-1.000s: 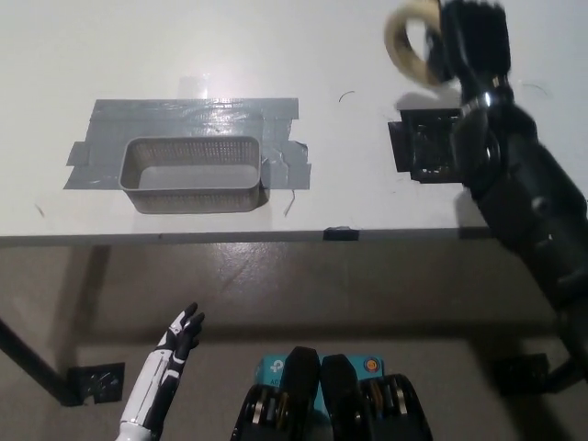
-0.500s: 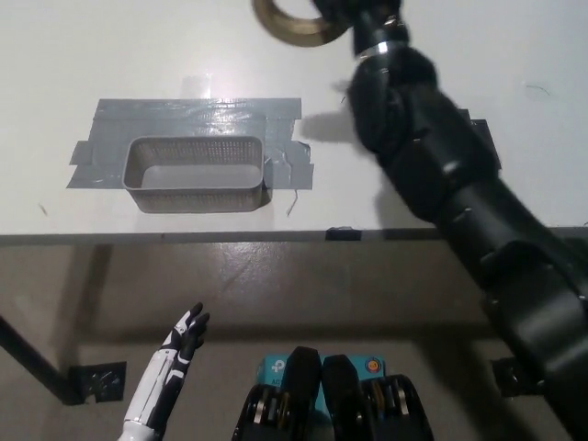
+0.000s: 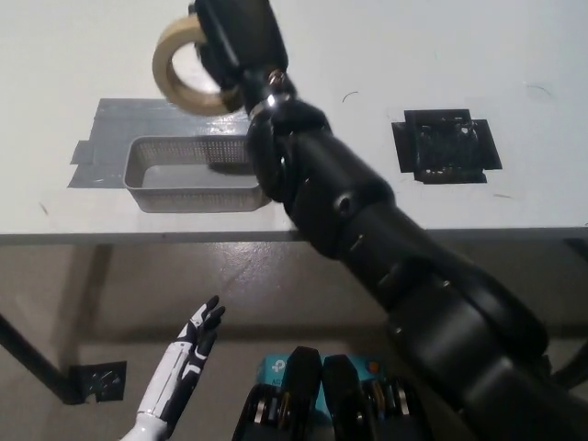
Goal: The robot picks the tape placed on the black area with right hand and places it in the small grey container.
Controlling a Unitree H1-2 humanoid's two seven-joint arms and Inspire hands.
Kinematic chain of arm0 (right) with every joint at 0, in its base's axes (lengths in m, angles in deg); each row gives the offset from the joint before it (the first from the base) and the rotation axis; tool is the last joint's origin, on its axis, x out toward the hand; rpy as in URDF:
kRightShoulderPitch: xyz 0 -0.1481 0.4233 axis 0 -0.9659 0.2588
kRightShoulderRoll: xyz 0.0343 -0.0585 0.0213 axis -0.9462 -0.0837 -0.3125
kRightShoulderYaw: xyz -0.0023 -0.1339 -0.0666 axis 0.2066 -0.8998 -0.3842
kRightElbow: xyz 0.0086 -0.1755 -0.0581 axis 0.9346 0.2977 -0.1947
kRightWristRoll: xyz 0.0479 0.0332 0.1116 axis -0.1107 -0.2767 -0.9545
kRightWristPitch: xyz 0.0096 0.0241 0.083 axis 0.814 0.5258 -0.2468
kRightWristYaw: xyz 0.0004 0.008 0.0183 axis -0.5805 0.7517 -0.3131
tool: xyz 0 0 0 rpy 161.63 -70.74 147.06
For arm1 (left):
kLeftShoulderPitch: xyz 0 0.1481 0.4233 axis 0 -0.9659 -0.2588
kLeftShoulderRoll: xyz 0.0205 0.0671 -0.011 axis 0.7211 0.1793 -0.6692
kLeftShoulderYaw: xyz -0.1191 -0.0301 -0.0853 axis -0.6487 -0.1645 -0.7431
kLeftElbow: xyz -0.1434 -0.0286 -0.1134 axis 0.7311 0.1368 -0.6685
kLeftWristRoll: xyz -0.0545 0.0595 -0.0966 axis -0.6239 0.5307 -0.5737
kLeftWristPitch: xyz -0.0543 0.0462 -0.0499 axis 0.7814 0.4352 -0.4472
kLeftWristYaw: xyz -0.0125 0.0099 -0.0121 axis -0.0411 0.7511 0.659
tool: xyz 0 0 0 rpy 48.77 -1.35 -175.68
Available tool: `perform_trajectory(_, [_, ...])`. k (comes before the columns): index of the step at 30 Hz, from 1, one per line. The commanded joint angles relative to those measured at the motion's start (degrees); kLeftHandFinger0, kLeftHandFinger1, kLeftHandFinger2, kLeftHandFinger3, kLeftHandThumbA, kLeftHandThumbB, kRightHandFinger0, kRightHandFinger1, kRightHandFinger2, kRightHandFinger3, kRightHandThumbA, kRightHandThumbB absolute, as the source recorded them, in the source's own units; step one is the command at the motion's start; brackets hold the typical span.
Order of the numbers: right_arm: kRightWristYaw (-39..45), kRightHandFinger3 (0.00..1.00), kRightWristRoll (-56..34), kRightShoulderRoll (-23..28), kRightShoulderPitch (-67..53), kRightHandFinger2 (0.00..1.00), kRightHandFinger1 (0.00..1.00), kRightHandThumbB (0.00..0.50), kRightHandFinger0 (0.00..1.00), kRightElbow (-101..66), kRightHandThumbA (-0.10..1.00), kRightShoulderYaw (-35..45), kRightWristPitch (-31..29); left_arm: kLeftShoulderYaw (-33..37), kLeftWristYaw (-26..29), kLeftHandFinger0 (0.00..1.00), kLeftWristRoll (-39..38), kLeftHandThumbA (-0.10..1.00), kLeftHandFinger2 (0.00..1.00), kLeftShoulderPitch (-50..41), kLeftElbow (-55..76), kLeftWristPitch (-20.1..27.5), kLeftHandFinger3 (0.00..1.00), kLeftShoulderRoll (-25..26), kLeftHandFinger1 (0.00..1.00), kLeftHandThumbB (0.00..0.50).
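Observation:
My black right hand [image 3: 234, 41] is shut on a beige roll of tape [image 3: 186, 66], holding it in the air over the middle of the small grey mesh container [image 3: 188, 177]. The container sits on a patch of grey tape on the white table, and my forearm hides its right end. The black area [image 3: 446, 145] at the right of the table is bare. My white left hand [image 3: 193, 344] rests low at the lower left, below the table edge, fingers apart and holding nothing.
The white table [image 3: 367, 55] has its front edge running across the middle of the picture. My black right arm [image 3: 367, 239] crosses diagonally from bottom right over that edge. A small black bracket [image 3: 92, 381] lies on the floor at lower left.
My right arm has swung left across the table with the tape, from above the black area to over the grey container. The black area is uncovered again. The left hand barely moved.

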Motion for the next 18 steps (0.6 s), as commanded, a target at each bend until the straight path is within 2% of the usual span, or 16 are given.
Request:
perform_trajectory(1, [-0.9, 0.96, -1.1, -1.1, 3.5, 0.78, 0.33, 0.179, 0.0, 1.9, -0.1, -0.4, -0.1, 0.8, -1.2, 1.0, 1.3, 1.0, 1.0, 0.8, 3.0, -0.5, 1.0, 0.7, 1.0, 0.183])
perform_trajectory(3, [0.3, 0.95, -1.6, -1.9, 3.1, 0.82, 0.35, 0.172, 0.0, 3.0, -0.1, -0.5, 0.0, 1.2, -1.3, 1.0, 1.1, 1.0, 1.0, 0.8, 3.5, -0.6, 1.0, 0.6, 1.0, 0.18])
perform_trajectory(6, [0.4, 0.94, -1.4, -2.9, 2.2, 0.83, 0.35, 0.192, 0.0, 4.4, -0.1, -1.2, -0.2, 1.6, -1.4, 1.0, 1.3, 1.0, 1.0, 0.4, 4.1, -0.8, 1.0, 0.6, 1.0, 0.183])
perform_trajectory(7, [1.4, 0.96, -1.6, -3.2, 1.9, 0.84, 0.37, 0.178, 0.0, 4.8, -0.1, -1.3, 0.2, 1.7, -1.5, 1.0, 1.0, 1.0, 1.0, 0.2, 4.4, -0.9, 1.0, 0.5, 1.0, 0.173])
perform_trajectory(9, [2.1, 0.99, -2.0, -3.5, 1.6, 0.87, 0.39, 0.162, 0.0, 5.1, -0.1, -1.2, 0.4, 1.8, -1.6, 1.0, 1.2, 1.0, 1.0, 0.0, 4.6, -1.1, 1.0, 0.4, 1.0, 0.185])
perform_trajectory(11, [2.4, 0.98, -1.9, -3.6, 1.5, 0.89, 0.42, 0.154, 0.0, 5.3, -0.1, -1.4, 0.4, 1.9, -1.7, 1.0, 1.2, 1.0, 1.0, 0.0, 4.9, -1.3, 1.0, 0.4, 1.0, 0.182])
perform_trajectory(12, [2.8, 0.98, -2.3, -3.7, 1.6, 0.89, 0.43, 0.128, 0.0, 5.3, -0.1, -1.2, 0.1, 1.9, -1.7, 1.0, 1.1, 1.0, 1.0, 0.0, 5.1, -1.5, 1.0, 0.5, 1.0, 0.183])
perform_trajectory(15, [3.4, 0.99, -2.5, -4.0, 2.3, 0.88, 0.41, 0.121, 0.0, 5.3, -0.1, -1.2, 0.2, 1.8, -1.9, 1.0, 0.6, 1.0, 1.0, 0.3, 5.1, -1.6, 1.0, 0.5, 1.0, 0.187])
perform_trajectory(16, [3.2, 0.94, -2.6, -4.2, 2.4, 0.88, 0.41, 0.107, 0.0, 5.2, -0.1, -1.2, 0.0, 1.9, -2.0, 1.0, 0.5, 1.0, 1.0, 0.3, 4.9, -1.1, 1.0, 0.5, 1.0, 0.179])
perform_trajectory(17, [3.2, 0.94, -2.6, -4.3, 2.4, 0.89, 0.42, 0.116, 0.0, 5.2, -0.1, -1.3, 0.1, 1.9, -2.2, 1.0, 0.2, 1.0, 1.0, 0.3, 4.9, -1.1, 1.0, 0.6, 1.0, 0.181])
perform_trajectory(18, [3.1, 0.98, -2.6, -4.3, 2.4, 0.89, 0.43, 0.12, 0.0, 5.2, -0.1, -1.4, 0.1, 2.0, -2.4, 1.0, 0.1, 1.0, 1.0, 0.2, 5.2, -1.3, 1.0, 0.6, 1.0, 0.176])
